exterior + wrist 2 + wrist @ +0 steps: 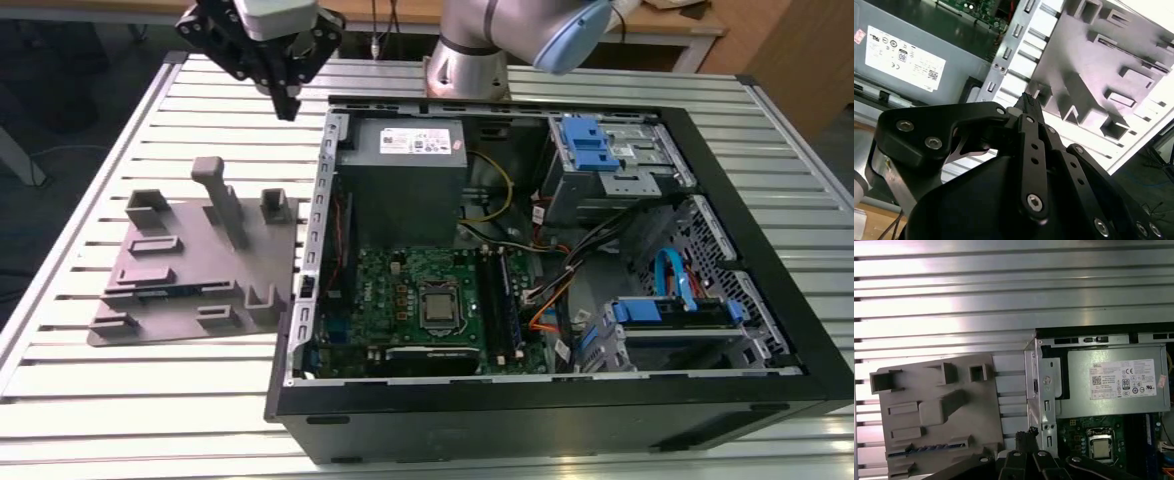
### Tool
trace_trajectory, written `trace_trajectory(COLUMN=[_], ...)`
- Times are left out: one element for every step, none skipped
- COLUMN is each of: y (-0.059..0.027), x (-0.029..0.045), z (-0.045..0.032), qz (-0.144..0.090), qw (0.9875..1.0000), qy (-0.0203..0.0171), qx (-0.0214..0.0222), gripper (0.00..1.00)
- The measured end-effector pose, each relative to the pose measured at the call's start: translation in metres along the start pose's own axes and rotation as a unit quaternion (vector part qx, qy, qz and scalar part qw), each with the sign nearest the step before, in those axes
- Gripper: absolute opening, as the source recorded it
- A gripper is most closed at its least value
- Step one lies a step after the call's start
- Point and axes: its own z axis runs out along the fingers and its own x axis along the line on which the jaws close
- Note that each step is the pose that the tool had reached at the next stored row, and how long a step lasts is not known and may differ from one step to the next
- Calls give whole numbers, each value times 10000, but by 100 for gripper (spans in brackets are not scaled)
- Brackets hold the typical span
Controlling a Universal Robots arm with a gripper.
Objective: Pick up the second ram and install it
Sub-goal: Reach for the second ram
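Second ram (154, 293): in the exterior view I see a thin blue-green strip standing on edge in the grey moulded fixture (200, 265) on the ribbed metal desk (134, 390). Tool (284, 103) hangs well apart from it, black fingers clenched, empty. First wrist view: strip seated in a fixture slot. Second wrist view: tool tips pinched together.

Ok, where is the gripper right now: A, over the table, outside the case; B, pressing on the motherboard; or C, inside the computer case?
A: in the exterior view the gripper hangs over the slatted table, outside the computer case, near the grey fixture.
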Motion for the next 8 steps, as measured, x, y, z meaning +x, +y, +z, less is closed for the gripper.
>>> trace_trajectory(y=[-3,-6,-10,-13,-17,-20,-23,-27], x=[43,87,131,175,220,265,310,353], z=[-1,-2,-3,-5,-7,-8,-8,-8], qz=[1,1,1,1,0,1,1,1], qw=[10000,10000,10000,10000,10000,10000,10000,10000], qy=[0,0,0,0,0,0,-1,-1], qx=[-3,-5,-7,-9,-11,-13,-13,-14], gripper=[11,11,11,11,11,11,11,11])
